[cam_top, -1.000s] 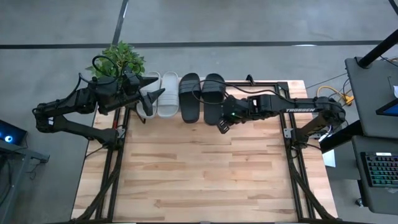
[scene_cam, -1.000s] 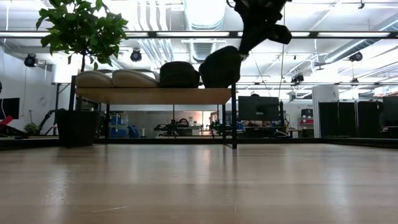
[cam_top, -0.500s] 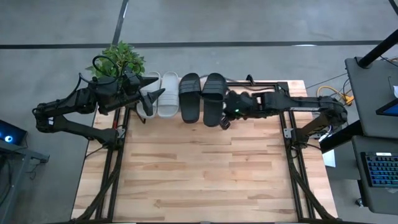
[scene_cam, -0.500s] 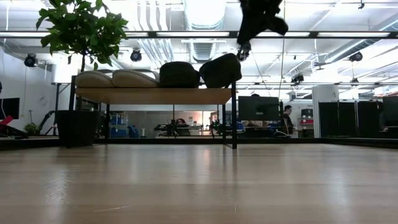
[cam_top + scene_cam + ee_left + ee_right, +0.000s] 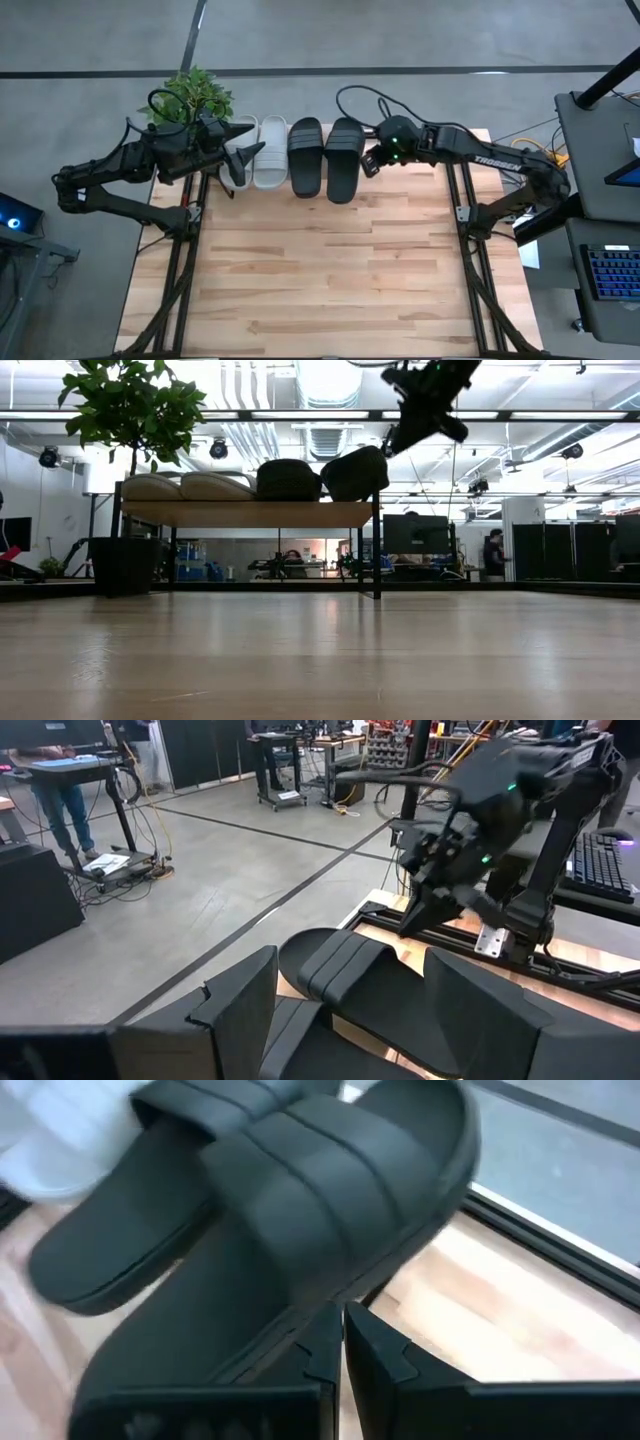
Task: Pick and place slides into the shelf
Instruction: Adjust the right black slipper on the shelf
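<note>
All four open-toe slip-on slides sat in a row on the low shelf with the light wooden top board and thin black legs (image 5: 250,513), at the far edge of the large pale wooden surface (image 5: 330,280): two light grey slides (image 5: 257,150) on the left, then two black ones. The rightmost black slide (image 5: 343,158) lay with its long axis running front to back, slightly skewed against its black neighbour (image 5: 306,155); in the low view it looked tipped up a little at the shelf's right end (image 5: 354,472). The right end effector (image 5: 368,163) was clenched with nothing between its fingers, just beside that slide's right edge, about level with the strap. The right wrist view showed its two dark fingertips (image 5: 335,1342) pressed together very close to the slide's side wall (image 5: 300,1210); contact could not be confirmed. So the slide lay directly to the left of the right end effector, side-on to it. Judgement: any remaining correction would be a sideways nudge toward the row, and the right arm was the nearer one for it. The left end effector (image 5: 243,152) hung over the grey slides with its fingers spread and nothing in them. A potted green plant (image 5: 195,97) stood by the shelf's left end.
</note>
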`<state>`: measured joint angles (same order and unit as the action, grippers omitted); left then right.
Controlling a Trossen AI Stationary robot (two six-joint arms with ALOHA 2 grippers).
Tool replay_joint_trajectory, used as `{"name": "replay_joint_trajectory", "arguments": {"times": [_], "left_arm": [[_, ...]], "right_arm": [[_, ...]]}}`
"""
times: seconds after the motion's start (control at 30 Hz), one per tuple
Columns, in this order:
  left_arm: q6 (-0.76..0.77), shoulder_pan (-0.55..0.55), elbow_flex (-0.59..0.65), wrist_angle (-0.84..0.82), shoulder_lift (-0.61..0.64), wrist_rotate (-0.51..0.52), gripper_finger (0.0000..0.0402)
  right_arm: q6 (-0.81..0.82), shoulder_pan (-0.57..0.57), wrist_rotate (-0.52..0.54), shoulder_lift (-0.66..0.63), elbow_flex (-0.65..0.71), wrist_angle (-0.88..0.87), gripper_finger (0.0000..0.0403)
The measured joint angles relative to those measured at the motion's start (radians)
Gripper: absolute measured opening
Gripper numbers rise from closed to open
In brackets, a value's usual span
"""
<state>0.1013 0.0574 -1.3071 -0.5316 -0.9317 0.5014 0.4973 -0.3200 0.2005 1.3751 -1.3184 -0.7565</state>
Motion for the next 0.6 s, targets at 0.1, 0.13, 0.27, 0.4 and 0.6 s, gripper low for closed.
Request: {"name": "replay_joint_trajectory", "arguments": {"times": [0.1, 0.13, 0.27, 0.4, 0.6], "left_arm": [[0.0, 0.0, 0.0, 0.0, 0.005, 0.0, 0.0238], [0.0, 0.0, 0.0, 0.0, 0.007, 0.0, 0.0238], [0.0, 0.0, -0.001, 0.0, 0.012, 0.0, 0.0238], [-0.002, 0.0, -0.001, 0.0, 0.012, 0.0, 0.0238], [-0.002, 0.0, -0.001, 0.0, 0.01, 0.0, 0.0238]], "right_arm": [[0.0, -0.018, 0.008, 0.003, 0.029, 0.01, 0.0009], [-0.001, -0.019, 0.009, 0.003, 0.035, 0.02, 0.0009], [-0.016, -0.023, 0.006, 0.003, 0.043, 0.041, 0.0008], [-0.019, -0.028, 0.005, 0.036, 0.045, 0.046, 0.0008], [-0.038, -0.036, -0.001, 0.084, 0.045, 0.09, 0.0008]]}}
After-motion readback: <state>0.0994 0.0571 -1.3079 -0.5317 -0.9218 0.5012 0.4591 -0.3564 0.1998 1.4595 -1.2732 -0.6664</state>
